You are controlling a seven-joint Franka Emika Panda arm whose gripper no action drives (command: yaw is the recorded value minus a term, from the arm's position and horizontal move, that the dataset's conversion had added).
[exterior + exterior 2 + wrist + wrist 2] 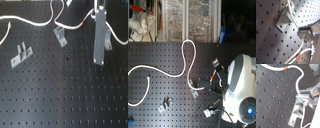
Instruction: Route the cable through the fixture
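The gripper (pixel 307 37) is clamped on the white cable (pixel 293 18) — jaws nearly closed around the cord — just beside a grey fixture (pixel 284 17) on the black perforated board (pixel 268 47). In the first exterior view, a second fixture (pixel 20 55) stands at nine o'clock, the cable's red band (pixel 84 22) at one.

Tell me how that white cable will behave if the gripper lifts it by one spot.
Probably floppy: the cable lies in loose loops across the black pegboard, so it would likely sag either side of a grasp. It looks thin and light. Its red tape band might give slightly better grip.
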